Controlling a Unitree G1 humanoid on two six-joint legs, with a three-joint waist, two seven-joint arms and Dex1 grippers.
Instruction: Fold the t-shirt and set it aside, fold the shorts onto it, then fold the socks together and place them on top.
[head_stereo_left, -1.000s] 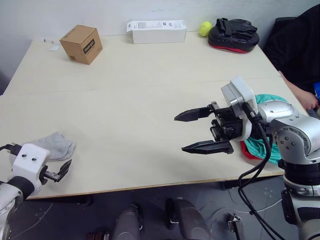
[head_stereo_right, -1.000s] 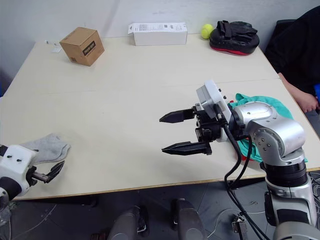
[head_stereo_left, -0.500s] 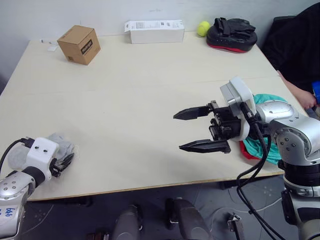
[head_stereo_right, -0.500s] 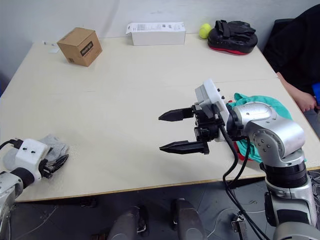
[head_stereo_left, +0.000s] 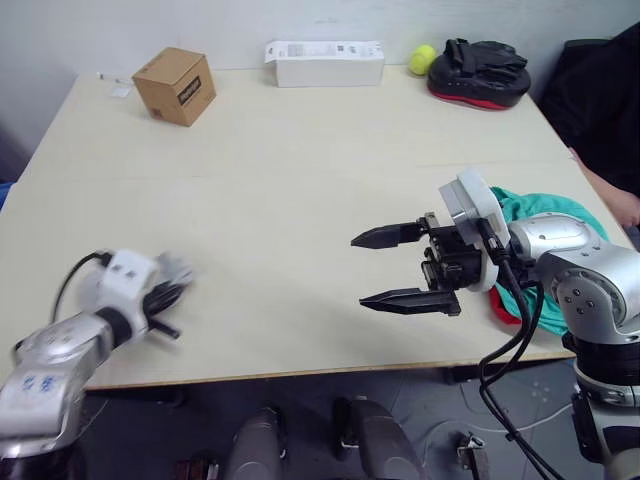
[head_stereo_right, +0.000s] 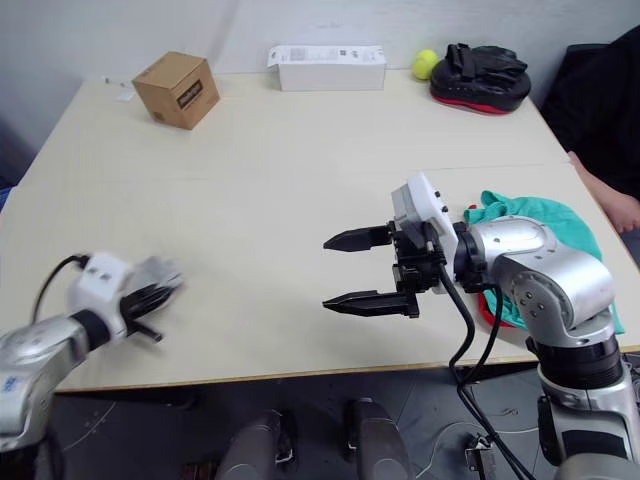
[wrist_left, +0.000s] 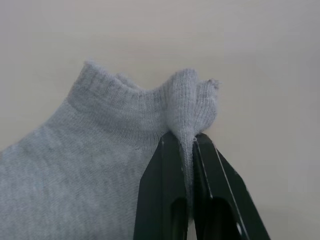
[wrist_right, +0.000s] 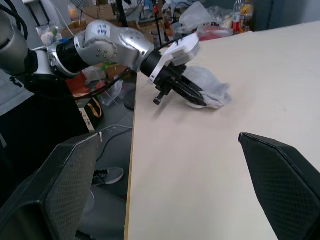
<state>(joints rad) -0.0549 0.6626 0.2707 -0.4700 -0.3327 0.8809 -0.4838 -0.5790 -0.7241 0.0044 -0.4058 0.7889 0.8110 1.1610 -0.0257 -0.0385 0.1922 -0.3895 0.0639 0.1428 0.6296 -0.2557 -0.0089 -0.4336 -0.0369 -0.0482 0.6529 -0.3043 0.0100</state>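
Note:
My left gripper (wrist_left: 184, 141) is shut on a pinched fold at the cuff of a light grey sock (wrist_left: 100, 165). It holds the sock near the table's front left edge, where the sock (head_stereo_left: 176, 268) shows blurred just past the gripper (head_stereo_left: 160, 298). My right gripper (head_stereo_left: 360, 270) hovers open and empty over the table's right middle. Behind it at the right edge lie the teal shorts (head_stereo_left: 545, 206) on the red t-shirt (head_stereo_left: 504, 310), of which a strip shows. The right wrist view looks across the table at the left gripper (wrist_right: 182, 92) and the sock (wrist_right: 210, 90).
Along the far edge stand a brown cardboard box (head_stereo_left: 176, 85), a long white box (head_stereo_left: 325, 62), a yellow-green ball (head_stereo_left: 421, 58) and a black-and-red pad (head_stereo_left: 480, 70). A person's hand (head_stereo_left: 622, 205) rests at the right edge beside the shorts.
My left gripper has closed on the sock's cuff and moved to the right along the front edge with it. The right gripper has stayed open and still. The head camera has shifted a little.

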